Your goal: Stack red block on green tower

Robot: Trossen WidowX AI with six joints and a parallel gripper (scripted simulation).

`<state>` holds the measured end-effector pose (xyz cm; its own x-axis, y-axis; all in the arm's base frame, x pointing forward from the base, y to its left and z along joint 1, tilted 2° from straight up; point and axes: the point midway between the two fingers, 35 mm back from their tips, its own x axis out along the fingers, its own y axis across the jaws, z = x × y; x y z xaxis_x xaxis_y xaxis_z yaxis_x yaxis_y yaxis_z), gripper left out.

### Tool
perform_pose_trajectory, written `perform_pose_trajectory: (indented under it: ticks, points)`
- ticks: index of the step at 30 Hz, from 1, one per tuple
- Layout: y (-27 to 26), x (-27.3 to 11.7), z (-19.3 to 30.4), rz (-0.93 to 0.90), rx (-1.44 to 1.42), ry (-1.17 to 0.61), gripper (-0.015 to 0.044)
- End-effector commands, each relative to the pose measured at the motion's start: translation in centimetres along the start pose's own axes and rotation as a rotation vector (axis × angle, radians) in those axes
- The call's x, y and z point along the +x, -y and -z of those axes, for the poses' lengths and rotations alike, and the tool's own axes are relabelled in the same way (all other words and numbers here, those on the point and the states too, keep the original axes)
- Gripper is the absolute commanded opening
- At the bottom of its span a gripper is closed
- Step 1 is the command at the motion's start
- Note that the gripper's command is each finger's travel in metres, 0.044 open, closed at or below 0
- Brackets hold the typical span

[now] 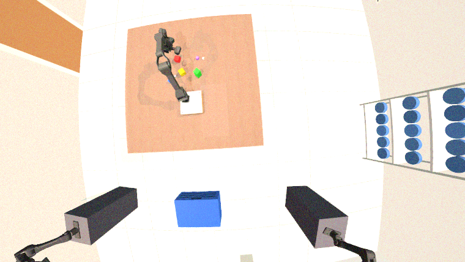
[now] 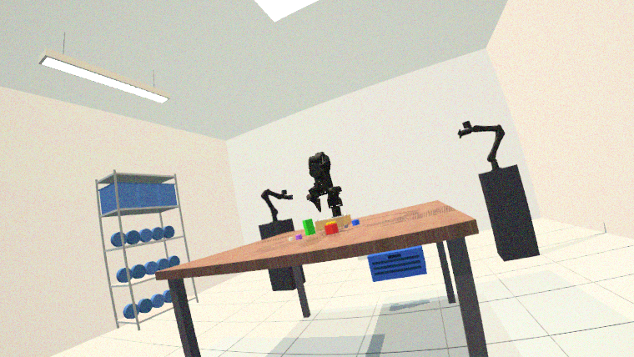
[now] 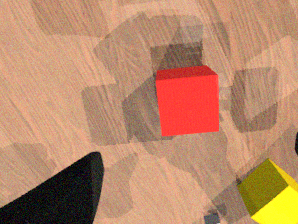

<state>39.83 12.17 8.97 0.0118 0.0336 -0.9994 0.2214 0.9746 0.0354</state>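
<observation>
The red block [image 1: 177, 59] [image 2: 331, 228] [image 3: 189, 105] sits upright on the wooden table, near the middle of the wrist view. My gripper [image 3: 199, 151] is open and empty above the table. In the wrist view one black finger shows at the lower left and only a sliver of the other at the right edge, with the red block a little above the line between them. The green tower [image 1: 197, 73] [image 2: 309, 227] stands upright, apart from the red block, and is out of the wrist view.
A yellow block [image 1: 182, 71] [image 3: 280, 207] sits near the red block. Small purple [image 1: 197, 57] [image 2: 298, 237] and white [image 1: 203, 58] [image 2: 290, 238] pieces lie beyond the tower. A small blue piece [image 2: 355, 222] lies on the arm's side. The arm stands at a white-topped board [image 1: 195, 104].
</observation>
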Motion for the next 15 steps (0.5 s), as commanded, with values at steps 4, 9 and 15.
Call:
perform_pose_trajectory:
  ticks: [4, 9, 15]
  points:
    - [0.2, 3.5, 0.1, 0.008, 0.006, -0.006, 0.0440]
    - [0.3, 5.5, 0.3, 0.008, 0.006, -0.006, 0.0440]
    - [0.3, 5.9, 0.4, 0.008, 0.006, -0.006, 0.0440]
